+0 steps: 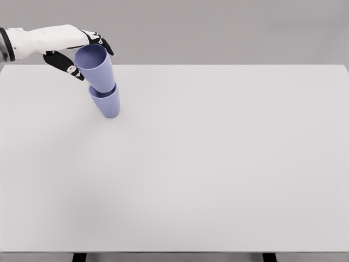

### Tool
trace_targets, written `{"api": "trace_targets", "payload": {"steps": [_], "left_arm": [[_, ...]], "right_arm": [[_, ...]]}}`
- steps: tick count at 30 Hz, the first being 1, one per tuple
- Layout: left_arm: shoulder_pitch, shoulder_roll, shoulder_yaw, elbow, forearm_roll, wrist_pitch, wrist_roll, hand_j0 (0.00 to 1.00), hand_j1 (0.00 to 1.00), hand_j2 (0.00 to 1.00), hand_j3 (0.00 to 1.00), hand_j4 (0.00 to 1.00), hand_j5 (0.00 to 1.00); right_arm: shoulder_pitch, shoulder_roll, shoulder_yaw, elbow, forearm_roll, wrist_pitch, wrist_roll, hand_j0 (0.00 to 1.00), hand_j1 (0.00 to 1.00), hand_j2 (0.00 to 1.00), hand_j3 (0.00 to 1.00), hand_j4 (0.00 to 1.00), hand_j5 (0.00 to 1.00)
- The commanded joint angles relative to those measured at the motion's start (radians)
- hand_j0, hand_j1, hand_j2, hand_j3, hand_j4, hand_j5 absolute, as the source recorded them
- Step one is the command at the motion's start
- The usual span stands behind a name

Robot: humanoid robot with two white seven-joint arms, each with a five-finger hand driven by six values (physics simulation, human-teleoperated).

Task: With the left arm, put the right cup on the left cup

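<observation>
Upper left of frame: left hand [76,52] grasps the upper blue cup [96,68], above the lower blue cup [107,102]; next, lowering it.

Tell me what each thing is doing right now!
Top cup: upright, in the air above the bottom cup, leaning a little, held at its rim.
Bottom cup: upright on the table, the top cup held above it.
Left hand: fingers curled around the top cup's rim.
Table: white and flat, holding up the bottom cup.
Right hand: not in view.
</observation>
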Motion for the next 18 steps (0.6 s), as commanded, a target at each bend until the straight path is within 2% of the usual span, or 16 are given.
{"api": "trace_targets", "payload": {"steps": [1, 7, 18], "left_arm": [[0.000, 0.002, 0.002, 0.003, 0.006, 0.002, 0.001, 0.59, 0.59, 0.59, 0.59, 0.59, 0.59], [-0.002, 0.002, 0.004, 0.038, 0.006, 0.002, 0.002, 0.59, 0.59, 0.59, 0.59, 0.59, 0.59], [0.000, 0.002, 0.004, 0.035, 0.006, 0.002, 0.002, 0.59, 0.59, 0.59, 0.59, 0.59, 0.59]], "right_arm": [[0.000, 0.000, 0.000, 0.000, 0.001, 0.000, 0.000, 1.00, 1.00, 1.00, 1.00, 1.00, 1.00], [0.000, 0.000, 0.000, 0.000, 0.001, 0.000, 0.000, 1.00, 1.00, 1.00, 1.00, 1.00, 1.00], [0.000, 0.000, 0.000, 0.000, 0.001, 0.000, 0.000, 1.00, 1.00, 1.00, 1.00, 1.00, 1.00]]}}
